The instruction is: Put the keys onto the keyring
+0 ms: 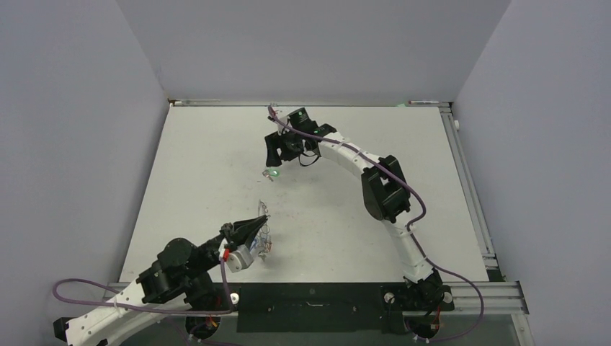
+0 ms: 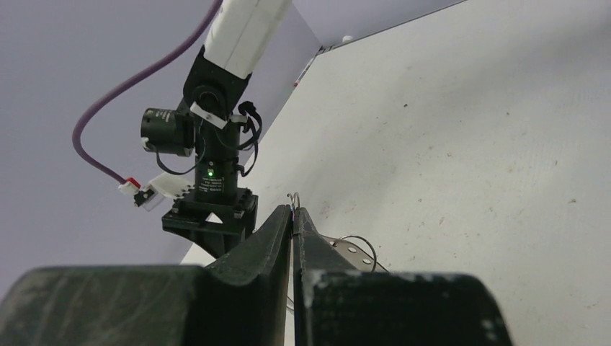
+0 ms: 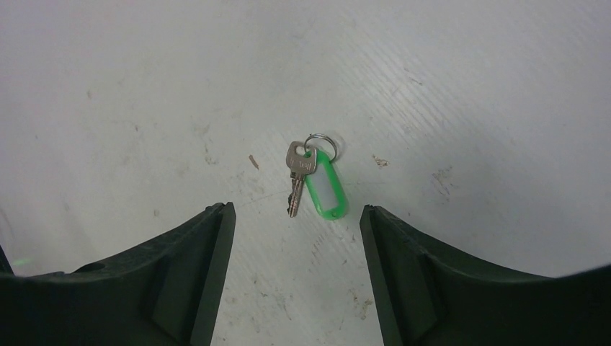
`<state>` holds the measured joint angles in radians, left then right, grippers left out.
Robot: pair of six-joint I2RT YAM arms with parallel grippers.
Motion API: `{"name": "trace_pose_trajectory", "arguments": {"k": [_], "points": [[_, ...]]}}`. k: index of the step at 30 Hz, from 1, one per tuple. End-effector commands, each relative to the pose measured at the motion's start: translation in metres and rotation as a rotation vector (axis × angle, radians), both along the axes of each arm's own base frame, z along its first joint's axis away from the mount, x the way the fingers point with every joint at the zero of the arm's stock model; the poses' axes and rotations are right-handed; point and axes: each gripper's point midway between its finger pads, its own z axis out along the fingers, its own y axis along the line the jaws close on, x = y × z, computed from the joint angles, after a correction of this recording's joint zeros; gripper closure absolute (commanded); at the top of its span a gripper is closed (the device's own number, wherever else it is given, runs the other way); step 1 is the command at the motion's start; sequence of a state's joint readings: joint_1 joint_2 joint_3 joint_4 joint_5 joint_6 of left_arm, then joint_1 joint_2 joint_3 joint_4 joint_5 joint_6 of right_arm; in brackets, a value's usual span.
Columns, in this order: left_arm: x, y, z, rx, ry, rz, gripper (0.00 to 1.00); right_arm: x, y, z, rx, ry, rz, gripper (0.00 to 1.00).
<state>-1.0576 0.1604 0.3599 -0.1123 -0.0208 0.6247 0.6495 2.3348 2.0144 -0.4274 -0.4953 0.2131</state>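
Spread right jaws point down over green-tagged key [image 3: 297, 173].

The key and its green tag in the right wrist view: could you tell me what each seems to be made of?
The key looks like bare metal: silvery, dull sheen. The green tag seems glossy plastic, bright rim around a pale insert.

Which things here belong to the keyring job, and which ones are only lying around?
Job: green-tagged key; keyring; left gripper, shut on the keyring; right gripper, open over the key.
Not the job: purple cable; frame rail.
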Motion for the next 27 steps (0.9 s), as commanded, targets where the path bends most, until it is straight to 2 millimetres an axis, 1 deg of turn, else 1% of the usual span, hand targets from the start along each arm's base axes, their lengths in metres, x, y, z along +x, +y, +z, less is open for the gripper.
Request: {"name": "trace_pose_trajectory", "arguments": {"k": [1,3,5,9,12,14,16,18,22,23,25,27], "points": [[-0.006,0.002,0.039,-0.141,-0.017,-0.024,1.00,-0.004,0.006,0.021,0.053,-0.104,0.263,0.34],[-0.007,-0.003,0.039,-0.140,0.004,-0.040,1.00,-0.001,0.007,0.020,0.076,-0.140,0.305,0.34],[-0.008,-0.007,0.045,-0.184,0.026,-0.064,1.00,0.000,0.007,0.016,0.089,-0.164,0.353,0.34],[-0.010,-0.014,0.046,-0.220,0.055,-0.130,1.00,0.004,0.008,0.002,0.113,-0.172,0.420,0.35],[-0.007,-0.015,0.049,-0.236,0.054,-0.144,1.00,0.010,0.015,-0.008,0.119,-0.179,0.415,0.46],[-0.006,-0.016,0.048,-0.226,0.053,-0.147,1.00,0.012,0.021,-0.012,0.119,-0.188,0.411,0.48],[-0.006,-0.017,0.045,-0.217,0.057,-0.148,1.00,0.009,0.027,-0.017,0.111,-0.186,0.415,0.50],[-0.006,-0.016,0.045,-0.218,0.056,-0.147,1.00,0.002,0.034,-0.016,0.115,-0.186,0.422,0.52],[-0.006,-0.016,0.045,-0.223,0.049,-0.144,1.00,-0.012,0.052,-0.002,0.185,-0.197,0.396,0.55],[-0.006,-0.016,0.045,-0.221,0.048,-0.144,1.00,-0.013,0.053,-0.006,0.186,-0.175,0.352,0.55],[-0.005,-0.017,0.044,-0.216,0.051,-0.146,1.00,-0.011,0.056,-0.006,0.196,-0.156,0.298,0.55],[-0.006,-0.018,0.043,-0.212,0.053,-0.150,1.00,-0.010,0.056,-0.014,0.190,-0.133,0.266,0.56]]}}
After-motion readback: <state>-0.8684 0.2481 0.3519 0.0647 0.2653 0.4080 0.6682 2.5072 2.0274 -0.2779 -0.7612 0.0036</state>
